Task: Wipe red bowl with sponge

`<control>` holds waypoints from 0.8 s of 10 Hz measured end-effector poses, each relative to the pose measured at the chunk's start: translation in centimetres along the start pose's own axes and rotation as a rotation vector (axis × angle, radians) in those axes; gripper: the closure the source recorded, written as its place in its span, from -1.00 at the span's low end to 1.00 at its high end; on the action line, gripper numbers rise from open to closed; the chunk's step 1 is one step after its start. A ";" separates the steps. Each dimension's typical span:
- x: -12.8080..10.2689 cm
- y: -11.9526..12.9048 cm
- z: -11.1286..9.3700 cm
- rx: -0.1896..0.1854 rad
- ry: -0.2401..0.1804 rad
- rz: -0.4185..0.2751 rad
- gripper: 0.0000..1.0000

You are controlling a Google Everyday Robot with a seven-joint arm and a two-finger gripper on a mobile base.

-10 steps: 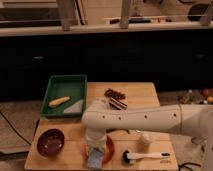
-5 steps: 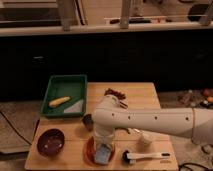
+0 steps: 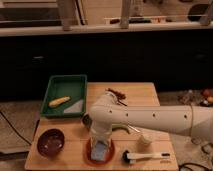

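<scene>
1 gripper (image 3: 100, 140) hangs over the table's (image 3: 72, 152) front edge, its jaws clamped on the sponge (image 3: 100, 150), which sits inside the red bowl (image 3: 89, 152) near that edge's middle.

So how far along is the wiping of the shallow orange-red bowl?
Done: the pale blue-grey rectangular sponge is already down inside the shallow orange-red bowl. In hand: the gripper sits directly on top of the sponge, over the bowl's middle. Left: the wiping itself; nothing visible shows that any strokes are finished.
</scene>
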 end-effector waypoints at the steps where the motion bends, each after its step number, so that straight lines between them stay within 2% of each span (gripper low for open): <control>1: 0.1 -0.2 -0.1 0.003 0.004 -0.003 1.00; 8: 0.1 -0.5 -0.3 0.006 0.008 -0.012 1.00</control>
